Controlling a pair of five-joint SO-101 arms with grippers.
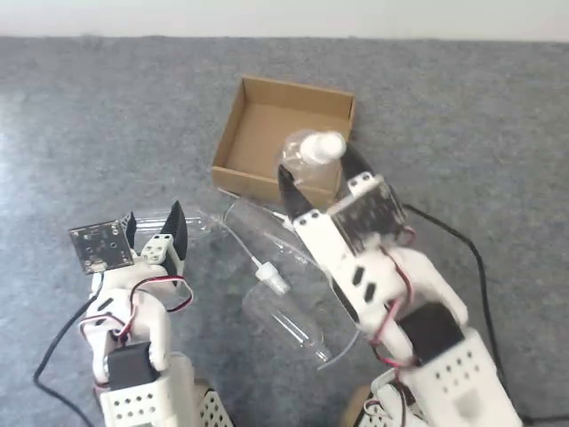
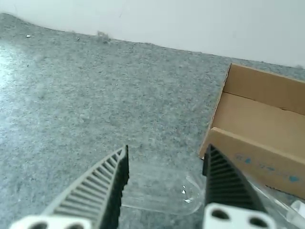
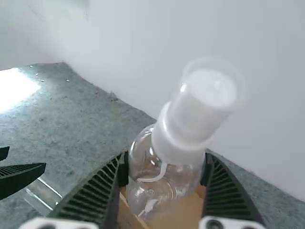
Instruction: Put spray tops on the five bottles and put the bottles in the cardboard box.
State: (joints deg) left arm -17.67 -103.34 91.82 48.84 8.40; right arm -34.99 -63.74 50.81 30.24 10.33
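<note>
A grey felt-covered tabletop [image 1: 489, 116] carries an open brown cardboard box [image 1: 293, 124] at about 12 o'clock from its middle in the high view. The two white arms come in from the near edge, the left at about 8 o'clock and the right at about 5 o'clock.

The right gripper [image 1: 317, 160] is clenched around a clear plastic bottle [image 1: 302, 169] and holds it up off the tabletop, over the near wall of the box. In the right wrist view the black ribbed fingers [image 3: 102, 191] of this gripper [image 3: 165, 160] press on both sides of the bottle's rounded shoulder [image 3: 150, 186]. A white spray top under a clear cap [image 3: 200, 105] sits on the bottle's neck, and the thin dip tube shows inside the bottle. Brown cardboard [image 3: 190, 212] shows just below the bottle.

The left gripper [image 1: 153, 215] is released, its fingers spread wide and low over the tabletop. In the left wrist view a second clear bottle without a top [image 2: 157, 191] lies on its side between the fingers of this gripper [image 2: 167, 151]. Whether either finger touches it cannot be told. The box [image 2: 257, 129] stands at 1 o'clock from that bottle.

Between the arms, two more clear bottles lie on their sides: one [image 1: 258, 227] just in front of the box and one [image 1: 289, 325] nearer the arm bases. A loose white spray top with its tube [image 1: 271, 277] lies between them.
</note>
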